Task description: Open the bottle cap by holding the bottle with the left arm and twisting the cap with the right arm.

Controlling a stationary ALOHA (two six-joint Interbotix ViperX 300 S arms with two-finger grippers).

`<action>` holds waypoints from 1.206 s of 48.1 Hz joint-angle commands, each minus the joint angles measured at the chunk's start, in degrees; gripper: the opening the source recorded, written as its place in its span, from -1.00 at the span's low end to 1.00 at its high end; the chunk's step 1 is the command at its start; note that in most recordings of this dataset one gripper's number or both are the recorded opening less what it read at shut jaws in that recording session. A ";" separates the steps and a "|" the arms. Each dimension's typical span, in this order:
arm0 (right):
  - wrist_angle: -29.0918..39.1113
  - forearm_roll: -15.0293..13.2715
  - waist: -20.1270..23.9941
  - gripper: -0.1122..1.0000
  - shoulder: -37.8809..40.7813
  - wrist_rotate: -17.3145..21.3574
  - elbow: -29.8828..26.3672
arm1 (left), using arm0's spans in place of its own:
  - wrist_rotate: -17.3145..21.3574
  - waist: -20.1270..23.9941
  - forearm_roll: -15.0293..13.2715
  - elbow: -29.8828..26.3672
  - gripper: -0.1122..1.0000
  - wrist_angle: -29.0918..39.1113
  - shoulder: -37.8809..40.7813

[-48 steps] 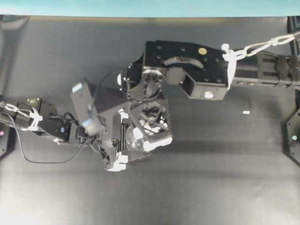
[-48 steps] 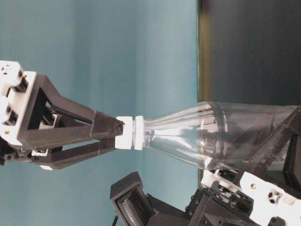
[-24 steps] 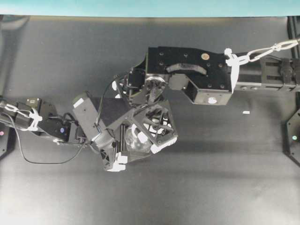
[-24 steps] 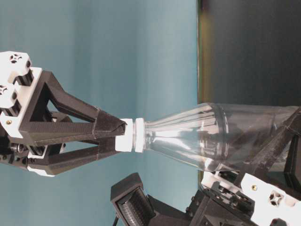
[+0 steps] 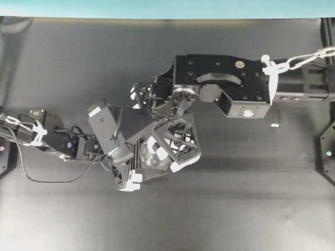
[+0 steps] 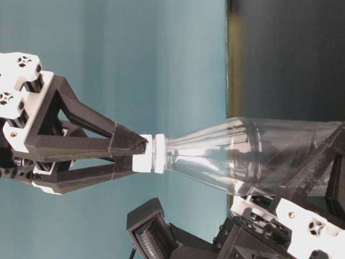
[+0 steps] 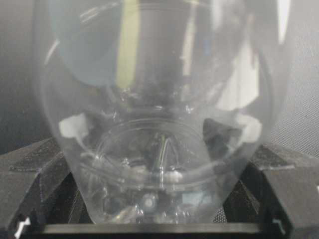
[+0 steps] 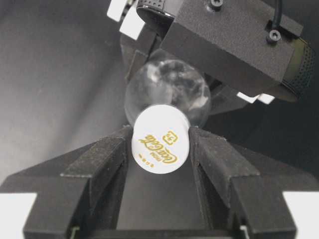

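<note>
Dim, even overhead light, bright glare streaks on the bottle (image 7: 159, 109), soft blurred close-ups

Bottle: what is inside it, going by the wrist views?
The bottle looks empty: through its clear wall only reflections and the left pincer show. The bottle cap, clamped by the right pincer, hides the neck's inside.

**A:** From overhead, can anyone spot the small round white cap (image 8: 160, 145)? The triangular black right gripper (image 5: 175, 146) sits right above the clear round plastic bottle (image 5: 152, 159) and covers it.

**B:** Yep, hidden there. In the left wrist view the bottle's top runs off the frame, and everything behind the bottle is smeared.
</note>
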 commanded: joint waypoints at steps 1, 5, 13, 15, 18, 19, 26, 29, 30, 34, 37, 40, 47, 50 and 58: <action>0.18 0.00 1.23 -0.14 0.09 0.88 0.35 | -0.62 0.09 0.00 -0.26 0.67 0.00 -0.18; 0.09 0.00 1.14 -0.14 -0.09 0.97 0.44 | -0.62 0.09 0.00 -0.18 0.67 0.09 -0.18; -0.44 -0.44 1.23 0.24 -0.53 1.58 0.26 | -0.62 0.09 0.00 -0.18 0.67 0.09 -0.18; -0.97 -0.44 1.23 0.38 -0.88 1.76 0.35 | -0.62 0.18 -0.09 -0.18 0.67 0.18 -0.26; -1.85 -0.44 1.23 0.55 -1.41 2.90 0.26 | -0.62 0.18 -0.09 -0.26 0.67 0.62 -0.18; -2.11 -0.44 1.23 0.57 -1.49 3.43 0.18 | -0.70 0.18 0.00 -0.26 0.67 0.70 -0.26; -2.11 -0.44 1.23 0.57 -3.43 7.82 0.53 | -0.79 0.09 -0.09 -0.09 0.67 1.32 -0.18; -2.20 -0.88 1.05 0.57 -4.48 9.40 0.44 | -0.70 0.18 0.00 -0.09 0.67 1.32 -0.26; -2.29 -1.05 0.97 0.57 -4.75 9.93 0.35 | -0.70 0.18 -0.09 -0.09 0.67 1.41 -0.26; -2.29 -2.02 0.97 0.57 -5.98 13.01 -0.35 | -0.79 0.18 0.00 -0.18 0.67 1.32 -0.26; -2.02 -2.64 0.97 0.57 -6.59 17.58 -1.41 | -0.79 0.18 0.00 -0.18 0.67 1.32 -0.26; -1.49 -2.81 0.97 0.57 -6.77 24.70 -3.08 | -0.70 0.18 -0.09 -0.18 0.67 1.32 -0.26; 2.72 -2.90 -0.18 0.57 -5.10 48.52 -8.79 | -0.97 0.09 0.00 -0.18 0.67 1.32 -0.26; 5.63 -2.99 -0.62 0.57 -4.13 55.55 -10.46 | -0.97 0.09 0.00 -0.18 0.67 1.32 -0.18; 9.23 -2.99 -0.26 0.57 -1.76 68.12 -14.24 | -1.05 0.00 0.00 -0.09 0.67 1.32 -0.26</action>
